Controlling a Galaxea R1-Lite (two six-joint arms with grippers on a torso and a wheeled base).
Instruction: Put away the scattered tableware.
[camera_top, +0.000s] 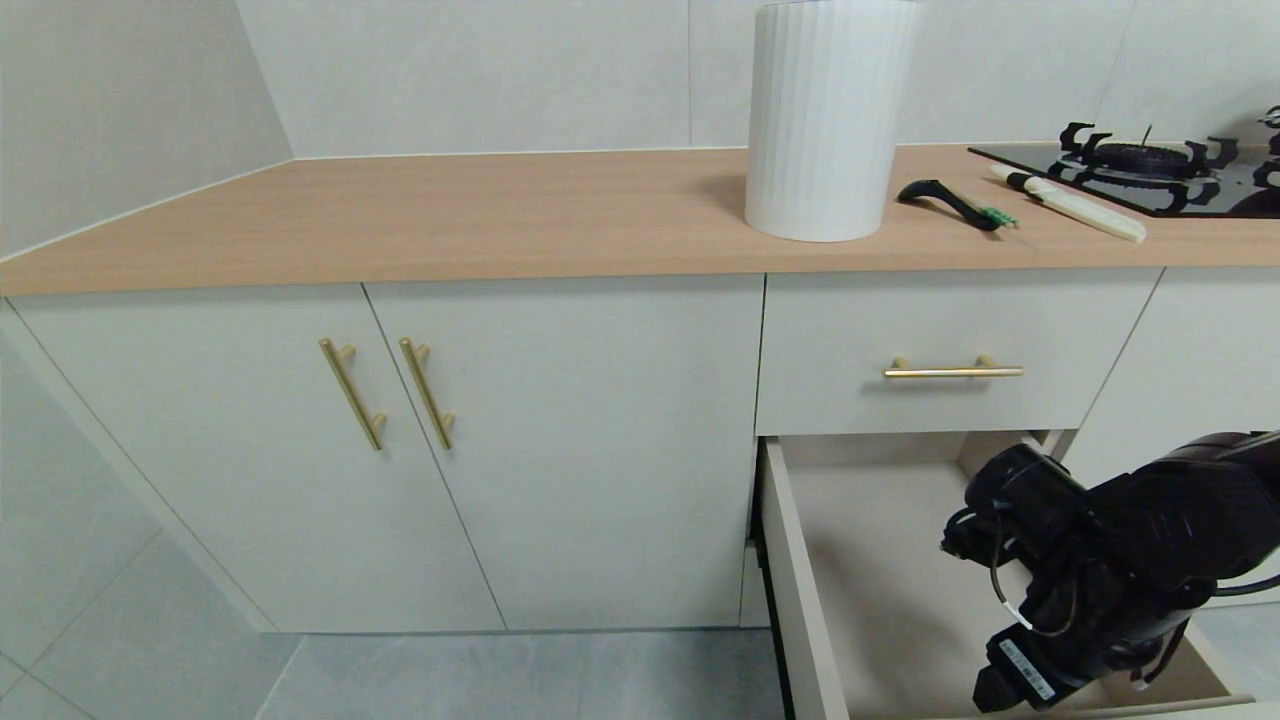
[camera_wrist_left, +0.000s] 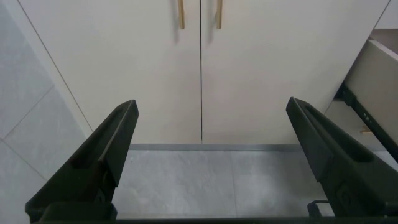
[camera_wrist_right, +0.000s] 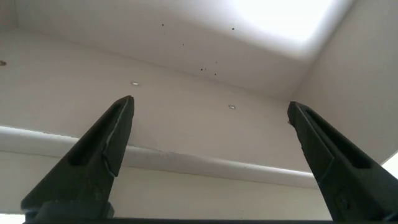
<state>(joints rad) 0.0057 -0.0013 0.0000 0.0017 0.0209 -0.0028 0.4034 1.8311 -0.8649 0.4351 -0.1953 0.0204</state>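
Observation:
Two utensils lie on the wooden countertop (camera_top: 450, 215): a black-handled one with a green tip (camera_top: 952, 204) and a long cream-white one (camera_top: 1072, 203), partly on the hob's edge. Below them the lower drawer (camera_top: 795, 580) stands pulled out, its pale floor bare where visible. My right arm (camera_top: 1100, 570) hangs over the drawer's front right part. My right gripper (camera_wrist_right: 208, 106) is open with nothing between its fingers, facing the drawer's inner wall (camera_wrist_right: 186, 68). My left gripper (camera_wrist_left: 210, 106) is open and holds nothing, low before the cabinet doors (camera_wrist_left: 200, 62).
A tall white ribbed container (camera_top: 822, 120) stands on the counter just left of the utensils. A black gas hob (camera_top: 1150, 165) sits at the far right. A shut drawer with a gold handle (camera_top: 952, 371) is above the open one. Grey tiled floor (camera_wrist_left: 186, 180) lies below.

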